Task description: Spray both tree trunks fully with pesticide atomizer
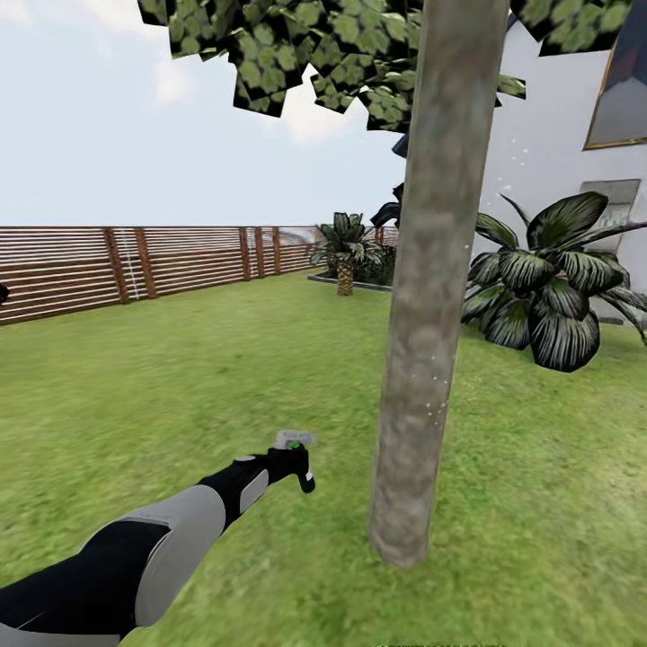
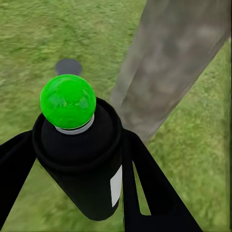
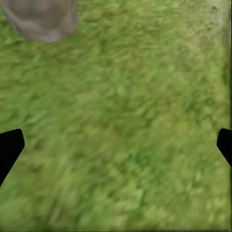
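Note:
A tree trunk, grey-brown and mottled with tiny white specks, rises from the lawn right of centre under a blocky green canopy. My left gripper is stretched out to the trunk's left, shut on the pesticide atomizer, whose pale head carries a green dot. In the left wrist view the atomizer is a dark bottle with a white label and a green dot on top, clamped between the black fingers, with the trunk just beyond. My right gripper hangs open over grass near the trunk's base.
A brown slatted fence borders the lawn at the back left. A short palm stands at the far edge and a broad dark-leaved plant sits right of the trunk, before a white house wall.

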